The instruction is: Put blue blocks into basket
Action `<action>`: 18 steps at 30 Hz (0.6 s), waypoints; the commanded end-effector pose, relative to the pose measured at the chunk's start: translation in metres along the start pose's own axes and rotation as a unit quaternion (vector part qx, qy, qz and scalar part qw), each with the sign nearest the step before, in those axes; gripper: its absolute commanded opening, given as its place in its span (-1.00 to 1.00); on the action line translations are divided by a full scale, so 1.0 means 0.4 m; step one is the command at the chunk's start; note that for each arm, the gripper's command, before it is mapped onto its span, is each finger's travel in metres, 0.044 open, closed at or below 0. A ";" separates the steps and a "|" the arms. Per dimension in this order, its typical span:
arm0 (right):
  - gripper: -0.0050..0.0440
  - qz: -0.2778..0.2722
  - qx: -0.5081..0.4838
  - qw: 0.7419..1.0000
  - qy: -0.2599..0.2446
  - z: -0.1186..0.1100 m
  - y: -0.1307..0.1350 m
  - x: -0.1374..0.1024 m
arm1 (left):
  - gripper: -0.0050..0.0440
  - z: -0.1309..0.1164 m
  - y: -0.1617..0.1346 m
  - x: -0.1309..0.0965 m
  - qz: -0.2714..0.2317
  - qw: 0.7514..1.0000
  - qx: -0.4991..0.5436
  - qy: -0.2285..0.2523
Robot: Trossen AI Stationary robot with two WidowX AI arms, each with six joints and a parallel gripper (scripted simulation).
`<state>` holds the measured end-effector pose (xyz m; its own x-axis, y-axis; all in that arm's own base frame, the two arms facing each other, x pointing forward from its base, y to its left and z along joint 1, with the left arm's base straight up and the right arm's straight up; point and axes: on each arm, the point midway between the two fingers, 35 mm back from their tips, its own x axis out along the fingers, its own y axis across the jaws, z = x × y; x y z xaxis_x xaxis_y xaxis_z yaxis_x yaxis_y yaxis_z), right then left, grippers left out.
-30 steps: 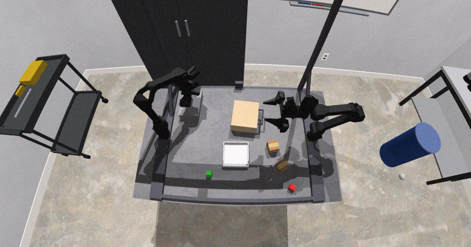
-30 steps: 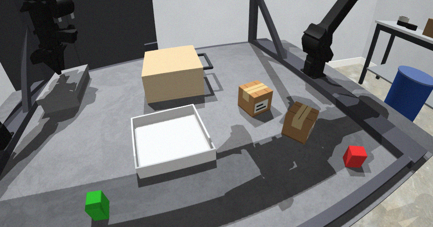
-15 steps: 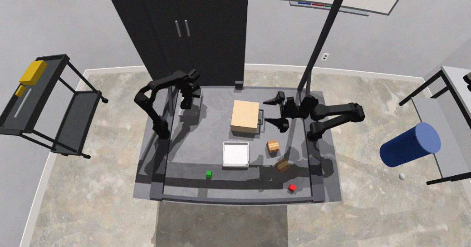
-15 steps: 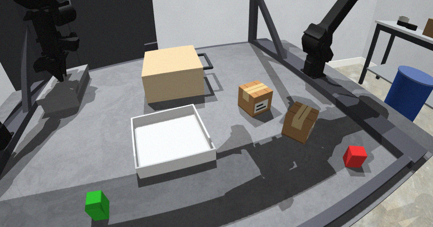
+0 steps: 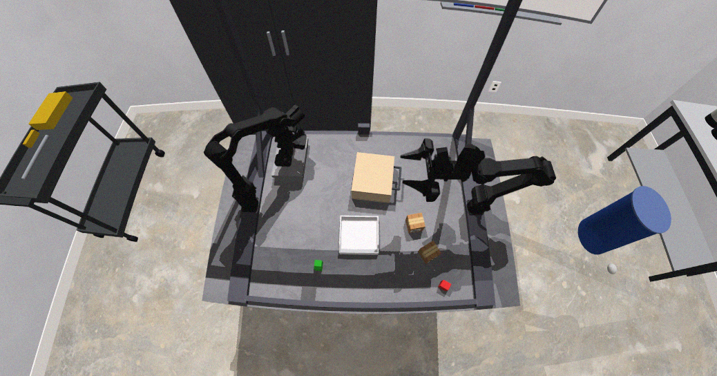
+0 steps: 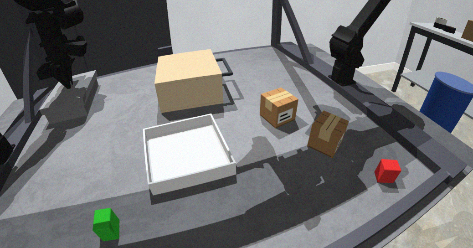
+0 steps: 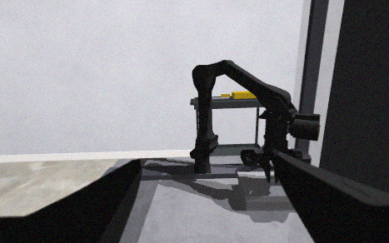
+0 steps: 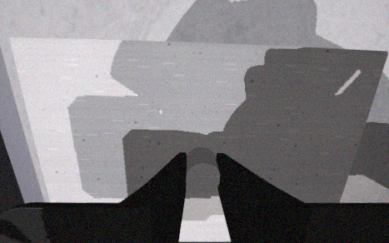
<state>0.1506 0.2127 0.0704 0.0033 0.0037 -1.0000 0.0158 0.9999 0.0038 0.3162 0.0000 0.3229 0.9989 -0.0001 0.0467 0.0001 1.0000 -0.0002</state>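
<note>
So, going by the basket (image 5: 358, 217) (image 6: 193, 177): its white floor shows inside. Can't tell where the blue blocks are. Past its far left corner in the top view is the metal box (image 5: 288, 180) (image 6: 65, 120) (image 7: 270, 203), lid (image 6: 66, 94) (image 8: 187, 83) on, contents hidden. The right gripper (image 5: 282, 163) (image 6: 68, 86) (image 7: 271, 181) (image 8: 201, 160) is pinched around the lid's round knob (image 8: 203, 176). Behind the basket sits the wooden cabinet (image 5: 373, 173) (image 6: 192, 95), drawer looks shut, insides hidden, handle (image 5: 400, 177) (image 6: 228, 67) pointing toward the left gripper (image 5: 402, 168) (image 7: 207, 162), which is wide open. Two closed cartons, one upright (image 5: 415, 222) (image 6: 278, 109) and one tilted (image 5: 429, 251) (image 6: 328, 134), are right of the basket.
</note>
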 end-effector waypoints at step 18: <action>-0.91 0.023 0.002 1.000 -0.016 0.013 0.013 -0.073 | 0.84 0.038 0.000 -0.005 0.000 1.000 -0.001 -0.018</action>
<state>0.1489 0.2106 0.0777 -0.0060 -0.0094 -0.9999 0.0155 0.9998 -0.0095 0.3162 0.0000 0.3229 0.9989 -0.0001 0.0467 0.0001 1.0000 -0.0002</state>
